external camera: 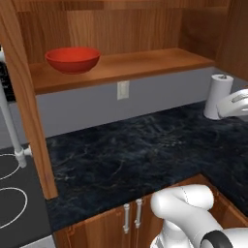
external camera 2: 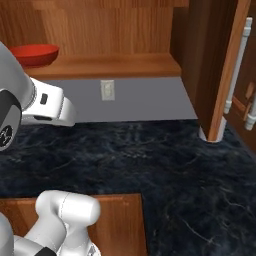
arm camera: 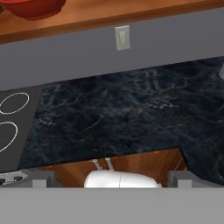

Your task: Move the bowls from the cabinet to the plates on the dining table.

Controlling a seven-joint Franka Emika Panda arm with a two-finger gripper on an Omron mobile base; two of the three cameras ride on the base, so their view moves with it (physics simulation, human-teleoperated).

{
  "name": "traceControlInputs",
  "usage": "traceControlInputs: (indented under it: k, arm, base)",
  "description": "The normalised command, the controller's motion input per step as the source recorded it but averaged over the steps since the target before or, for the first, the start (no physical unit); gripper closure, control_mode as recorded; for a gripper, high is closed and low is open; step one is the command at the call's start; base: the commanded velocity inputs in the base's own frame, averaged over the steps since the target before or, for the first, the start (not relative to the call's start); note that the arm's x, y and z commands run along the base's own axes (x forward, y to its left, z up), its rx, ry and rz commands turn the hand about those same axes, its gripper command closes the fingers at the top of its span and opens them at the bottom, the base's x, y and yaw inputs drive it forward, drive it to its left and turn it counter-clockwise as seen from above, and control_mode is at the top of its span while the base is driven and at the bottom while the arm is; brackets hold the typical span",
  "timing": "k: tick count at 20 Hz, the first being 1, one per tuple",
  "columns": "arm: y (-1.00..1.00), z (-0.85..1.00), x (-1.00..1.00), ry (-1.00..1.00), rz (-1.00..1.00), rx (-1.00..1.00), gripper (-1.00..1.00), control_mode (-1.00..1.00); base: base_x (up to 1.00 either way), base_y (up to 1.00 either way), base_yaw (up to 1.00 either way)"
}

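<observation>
Left base view: red bowl [external camera: 72,59] sits upright on the wooden shelf [external camera: 145,65] of the cabinet [external camera: 29,111], over toward the shelf's left end, nothing touching it. Cabinet door is swung open w/ its edge coming down near the stove [external camera: 12,203] on the left. Below the shelf there's a grey wall w/ an outlet [external camera: 123,90], then the dark marbled counter [external camera: 131,155], and a paper towel roll [external camera: 217,96] standing at the right by the wall. 2 short silver handles [external camera: 131,217] on the low cupboard under the counter. Right base view: same bowl [external camera 2: 35,54] at the far left of the shelf [external camera 2: 105,66], partly cut off by the arm in front. The other cabinet door [external camera 2: 225,70] hangs open on the right w/ its long silver bar handle [external camera 2: 237,65]; outlet [external camera 2: 107,90] on the wall, counter [external camera 2: 150,160] below. Hand view: gripper [arm camera: 112,181] is wide open, the 2 finger tips [arm camera: 39,178] far apart at the bottom corners, nothing between them, hanging above the counter [arm camera: 122,113] front edge. Bowl [arm camera: 33,8] is up in the top left corner on the shelf [arm camera: 131,15], well apart from the gripper. Stove rings [arm camera: 11,118] at left, outlet [arm camera: 122,37] on the wall.
</observation>
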Motion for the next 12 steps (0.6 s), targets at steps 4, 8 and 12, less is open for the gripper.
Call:
traceControlInputs:
  k: [4, 8, 12]
  arm:
    - [0.00, 0.00, 0.00, 0.00, 0.00, 0.00, -1.00, 1.00]
    - [0.00, 0.00, 0.00, 0.00, 0.00, 0.00, -1.00, 1.00]
    - [0.00, 0.00, 0.00, 0.00, 0.00, 0.00, -1.00, 1.00]
  base:
    - [0.00, 0.00, 0.25]
    - [0.01, 0.00, 0.25]
    - [0.14, 0.00, 0.23]
